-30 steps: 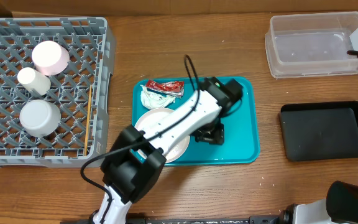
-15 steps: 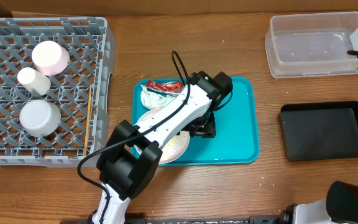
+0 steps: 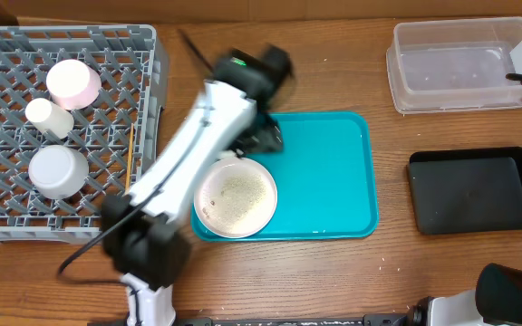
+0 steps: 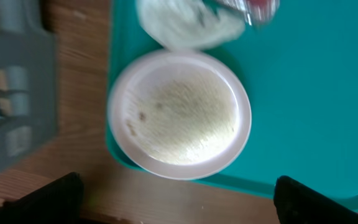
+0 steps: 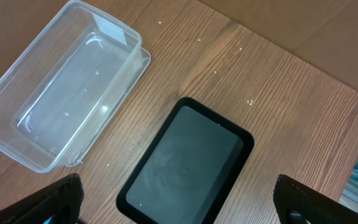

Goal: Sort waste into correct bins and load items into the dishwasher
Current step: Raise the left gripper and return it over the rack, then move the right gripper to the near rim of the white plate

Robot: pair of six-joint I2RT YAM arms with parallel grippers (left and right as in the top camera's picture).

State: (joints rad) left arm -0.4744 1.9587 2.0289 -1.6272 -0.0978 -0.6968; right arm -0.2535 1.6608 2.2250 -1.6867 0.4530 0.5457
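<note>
On the teal tray (image 3: 333,172), the large white plate (image 4: 117,115) of rice crumbs (image 4: 185,118) lies directly ahead of the left gripper (image 4: 178,190), jaws wide and empty; beyond it the napkin (image 4: 188,25), then probably the blurred red packet (image 4: 260,7).

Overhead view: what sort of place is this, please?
Probably a lab mock-up of a dish-clearing station on a wooden table: a grey dish rack holding crockery, a teal tray with a crumb-covered white plate, and a clear tub and black tray nearby.
</note>
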